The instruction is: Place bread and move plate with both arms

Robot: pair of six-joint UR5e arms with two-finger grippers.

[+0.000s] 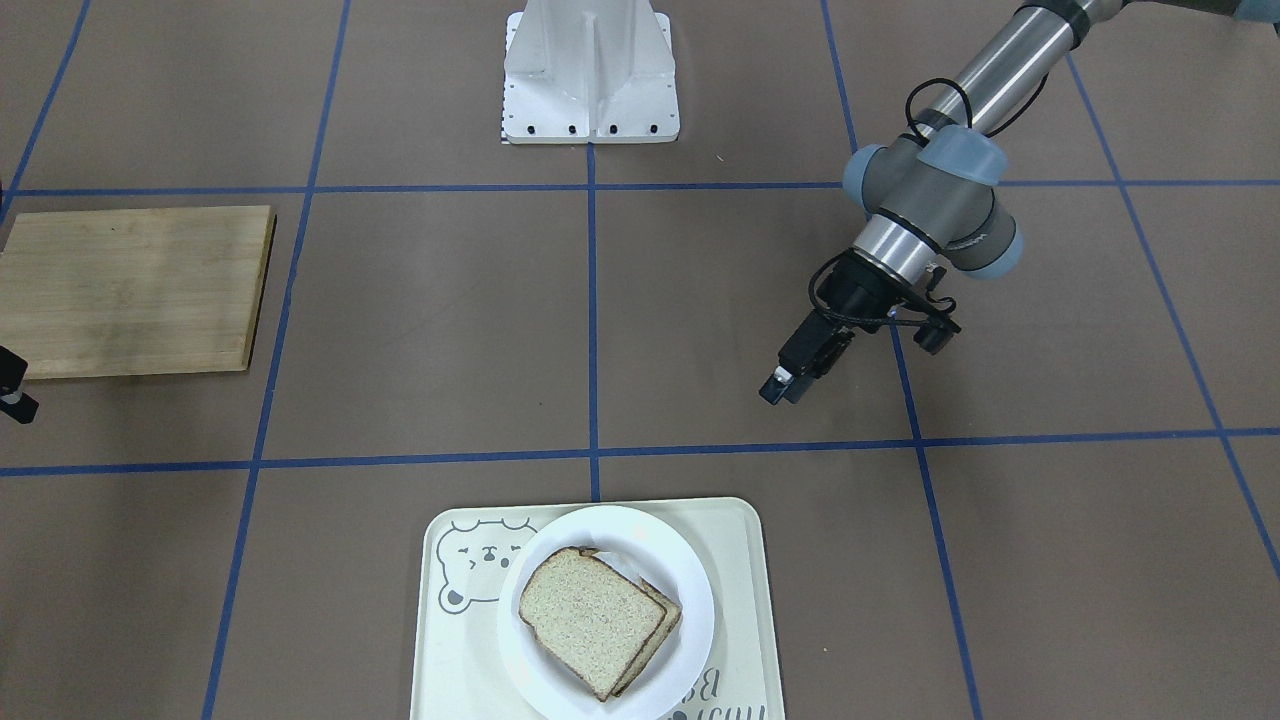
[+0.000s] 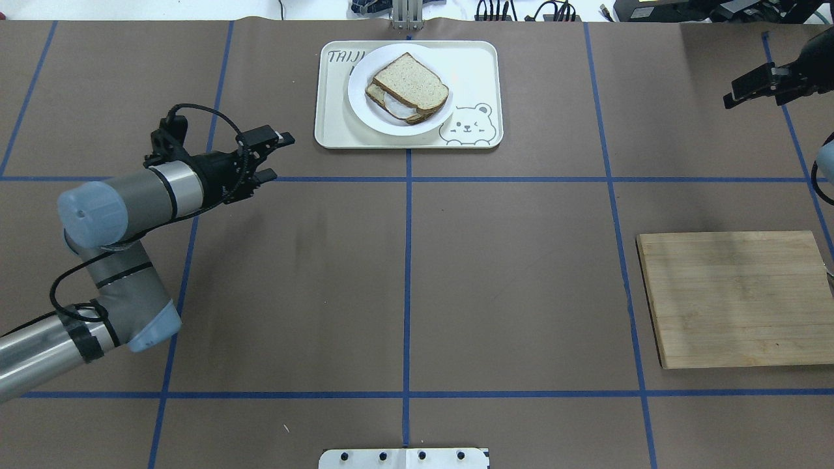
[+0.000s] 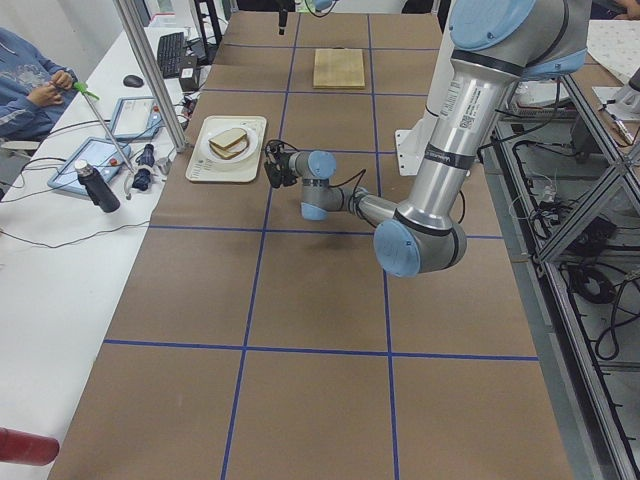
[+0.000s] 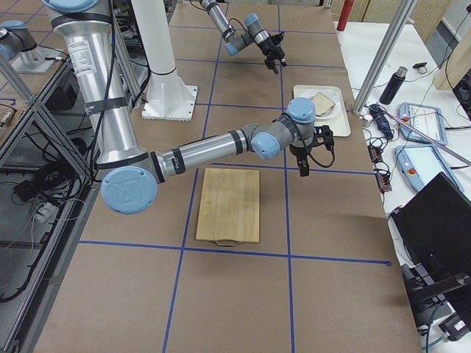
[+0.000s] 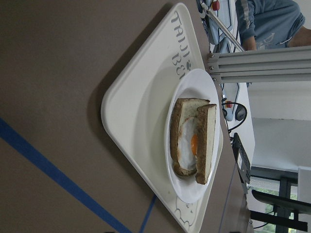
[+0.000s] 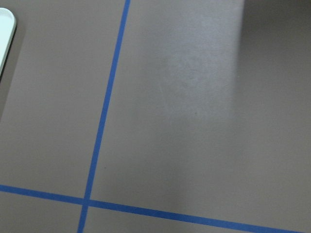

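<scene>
The bread (image 2: 414,81) lies bare-topped on a slice with a fried egg (image 5: 187,143), both on the plate (image 2: 358,98). The plate stands on a cream bear tray (image 2: 475,71) at the table's far middle. The front-facing view shows the bread (image 1: 590,620) and the plate (image 1: 690,570) too. My left gripper (image 2: 281,156) is open and empty, above the table, left of the tray and pointing toward it. My right gripper (image 2: 733,98) hangs over the far right of the table, well apart from the tray. It is open.
A wooden cutting board (image 2: 733,296) lies on the robot's right side. The white robot base plate (image 2: 404,458) sits at the near middle edge. Blue tape lines cross the brown table cover. An operator's desk with devices lies beyond the tray.
</scene>
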